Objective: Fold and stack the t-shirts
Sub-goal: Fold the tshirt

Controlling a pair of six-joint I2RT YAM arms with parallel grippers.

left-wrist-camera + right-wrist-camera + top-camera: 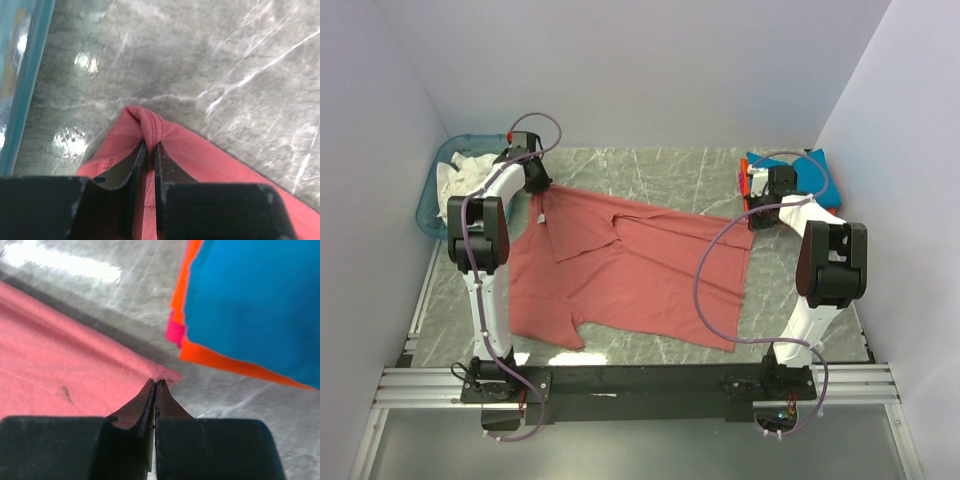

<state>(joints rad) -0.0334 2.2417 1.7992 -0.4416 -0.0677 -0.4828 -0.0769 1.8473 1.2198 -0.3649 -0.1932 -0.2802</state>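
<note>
Red shirt point(630, 265) pinched by left hand point(149, 146) and right hand point(155, 383).
Between basket point(425, 212) and folded blue shirt point(250, 305); both grips clear only from wrists.

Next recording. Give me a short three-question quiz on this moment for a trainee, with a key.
1. True or false: the left pincer and the right pincer are each shut on the red shirt.
2. Which colour tops the folded pile at far right? A blue, B orange, C red.
3. Short answer: in which corner of the table does the basket stand?
Key: 1 true; 2 A; 3 far left.
</note>
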